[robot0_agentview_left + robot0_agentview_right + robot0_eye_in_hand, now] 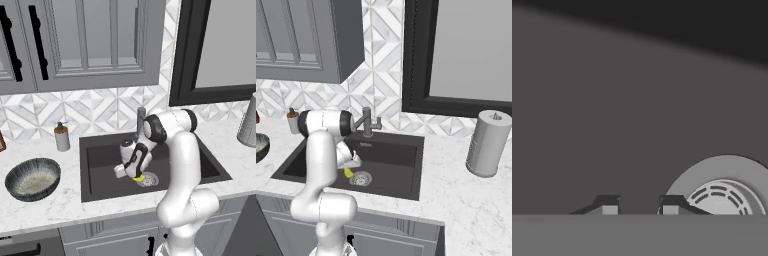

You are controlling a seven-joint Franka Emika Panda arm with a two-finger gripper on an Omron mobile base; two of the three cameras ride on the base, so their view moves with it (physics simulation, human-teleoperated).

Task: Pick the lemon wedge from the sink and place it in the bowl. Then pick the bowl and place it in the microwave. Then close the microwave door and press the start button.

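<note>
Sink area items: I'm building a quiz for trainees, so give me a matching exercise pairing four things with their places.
Things:
1. lemon wedge
2. bowl
3. soap dispenser
4. paper towel roll

Places:
a. counter left of the sink
b. counter right of the sink
c. sink floor, beside the drain
d. counter by the backsplash, at the sink's back left corner

Pairs: 1-c, 2-a, 3-d, 4-b

The white marble worktop [45, 210] carries the recessed dark grey sink [100, 150]. On the worktop left of the sink stand the bowl [32, 178] and, behind it, a soap dispenser [62, 137]. A grey paper towel roll stands right of the sink.
</note>
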